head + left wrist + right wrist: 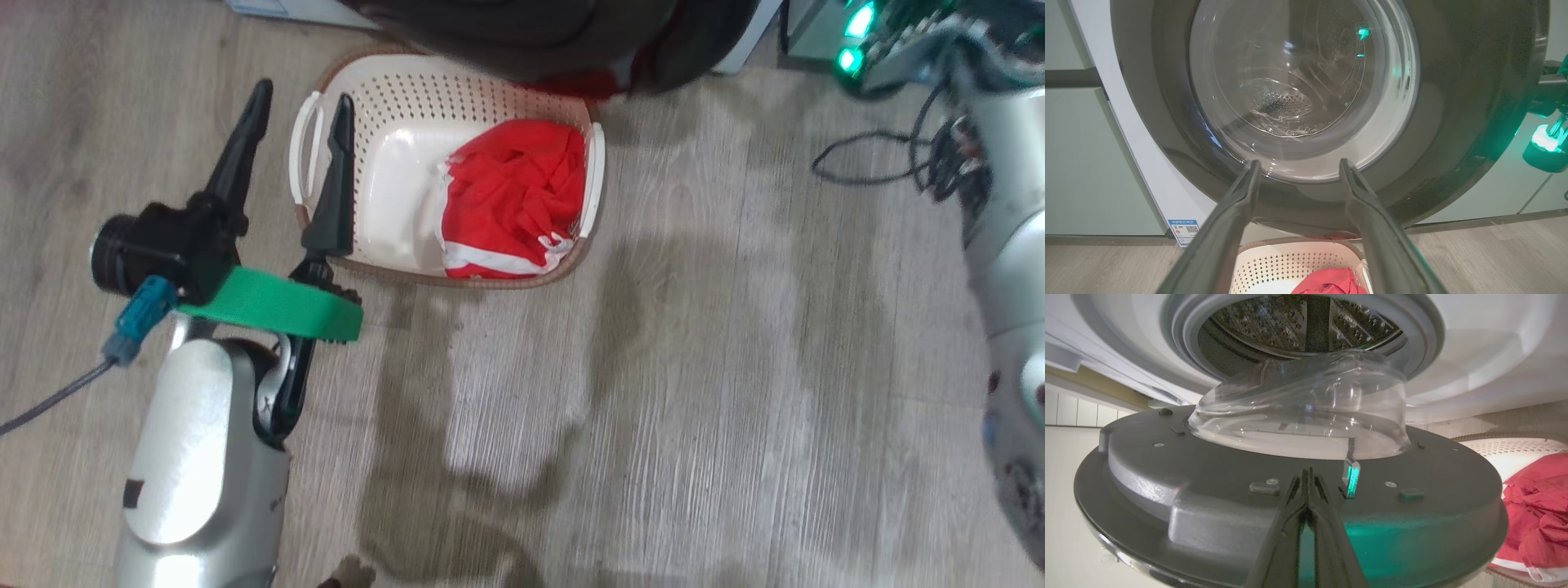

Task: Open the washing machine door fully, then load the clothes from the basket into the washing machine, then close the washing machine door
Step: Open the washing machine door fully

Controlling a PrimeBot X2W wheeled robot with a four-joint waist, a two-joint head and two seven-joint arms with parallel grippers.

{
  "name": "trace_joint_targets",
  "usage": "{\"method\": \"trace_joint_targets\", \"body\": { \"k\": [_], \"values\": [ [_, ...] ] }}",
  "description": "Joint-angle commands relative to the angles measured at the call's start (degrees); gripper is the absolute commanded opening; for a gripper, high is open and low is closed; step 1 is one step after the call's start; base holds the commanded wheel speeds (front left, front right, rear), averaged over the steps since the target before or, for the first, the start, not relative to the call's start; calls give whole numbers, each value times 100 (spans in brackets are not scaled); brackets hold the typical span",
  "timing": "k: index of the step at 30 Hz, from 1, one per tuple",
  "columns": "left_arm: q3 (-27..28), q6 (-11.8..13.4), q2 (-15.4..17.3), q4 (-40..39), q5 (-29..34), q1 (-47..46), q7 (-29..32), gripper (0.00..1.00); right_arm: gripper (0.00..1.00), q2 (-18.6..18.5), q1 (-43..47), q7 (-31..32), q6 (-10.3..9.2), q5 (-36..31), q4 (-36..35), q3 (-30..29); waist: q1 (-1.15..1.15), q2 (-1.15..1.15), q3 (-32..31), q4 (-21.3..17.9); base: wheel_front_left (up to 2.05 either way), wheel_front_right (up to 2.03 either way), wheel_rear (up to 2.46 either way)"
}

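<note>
Grey wood floor (pixel 694 367) by pale green cabinets (pixel 1081 163) holds the basket (pixel 392 106), with the clothes (pixel 514 196) in its right side. Beside its left handle the left gripper (pixel 304 91) hangs spread wide and empty. Close to the swung-out washing machine door (pixel 1208 477) the right gripper (pixel 1306 473) is pinched together on nothing.

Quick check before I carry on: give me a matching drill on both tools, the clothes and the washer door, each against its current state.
1 left tool
2 right tool
3 clothes
4 washing machine door

A heaped in the basket
B fingers pressed together
C swung clear of the drum
D fingers spread apart

Pairs: 1-D, 2-B, 3-A, 4-C
</note>
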Motion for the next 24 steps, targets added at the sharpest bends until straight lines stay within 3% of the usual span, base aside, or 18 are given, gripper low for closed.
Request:
{"method": "trace_joint_targets", "body": {
  "k": [1,10,24],
  "values": [
    [160,-2,97,-144,59,58,-54,100,0,220,133,120,3,58,-318,97,0,0,-128,18,0,0,0],
    [132,38,90,24,19,279,-54,100,0,365,903,434,3,170,-795,251,0,0,-500,231,0,0,0],
    [-85,294,83,225,-233,719,-54,100,0,526,1981,676,3,309,-1409,518,0,0,-1088,958,0,0,0]
  ]
}}
